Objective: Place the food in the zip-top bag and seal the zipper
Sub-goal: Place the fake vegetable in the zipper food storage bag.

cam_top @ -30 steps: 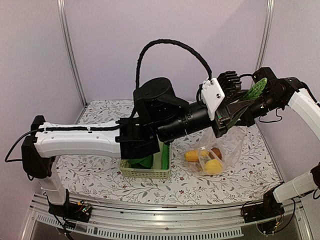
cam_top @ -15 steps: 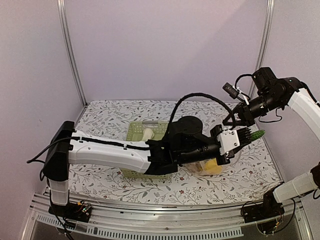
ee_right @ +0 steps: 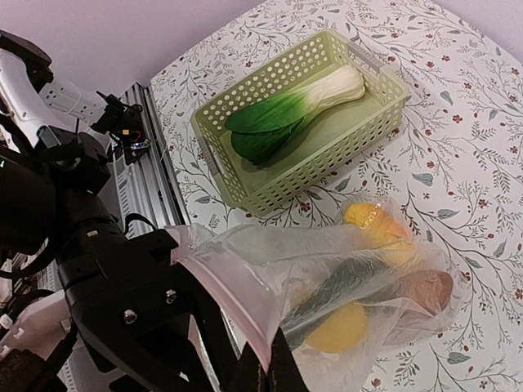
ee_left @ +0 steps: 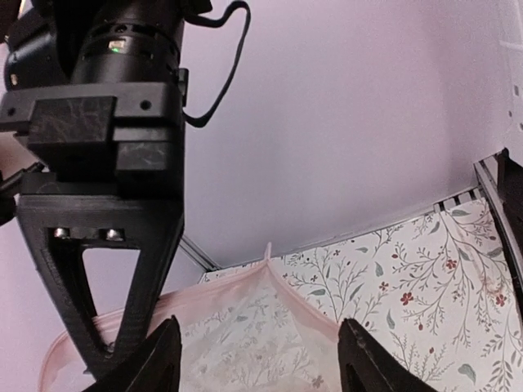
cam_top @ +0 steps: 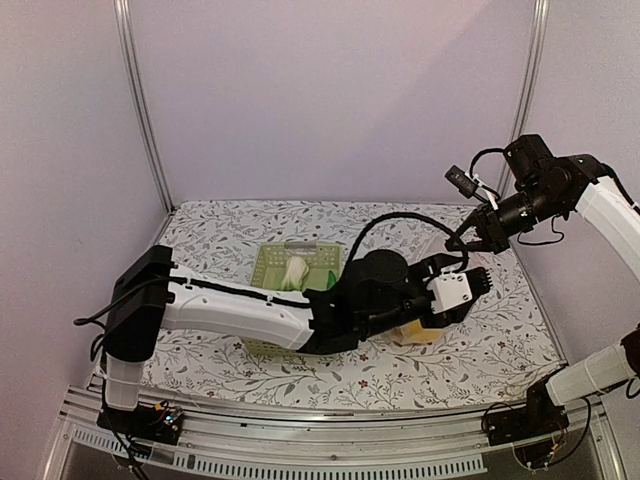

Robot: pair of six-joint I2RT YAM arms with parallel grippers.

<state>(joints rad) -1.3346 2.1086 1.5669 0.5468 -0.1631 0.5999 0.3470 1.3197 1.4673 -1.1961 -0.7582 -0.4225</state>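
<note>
My right gripper [ee_right: 274, 358] is shut on the mouth edge of the zip-top bag [ee_right: 327, 249] and holds it up, its pink-tinted zipper [ee_right: 233, 298] spread wide. Through the plastic I see a round yellow piece, a longer orange-yellow one, a green cucumber [ee_right: 343, 282] and a brown piece [ee_right: 429, 290]. My left gripper [cam_top: 478, 280] is open at the bag's mouth with nothing between its fingers [ee_left: 159, 359]. In the left wrist view the zipper [ee_left: 245, 282] arches just ahead of them. The bok choy [ee_right: 294, 106] lies in the pale green basket [ee_right: 245, 184].
The basket [cam_top: 262, 262] stands mid-table, left of the bag, partly behind my left arm [cam_top: 240, 310]. A floral cloth [cam_top: 220, 225] covers the table. Metal posts [cam_top: 140, 100] and lilac walls close in the sides and back. A metal rail [cam_top: 300, 440] runs along the near edge.
My left arm swung down from high up, carrying the cucumber to the bag's mouth. Its jaws have opened, and the cucumber now lies inside the bag. The right gripper kept its hold.
</note>
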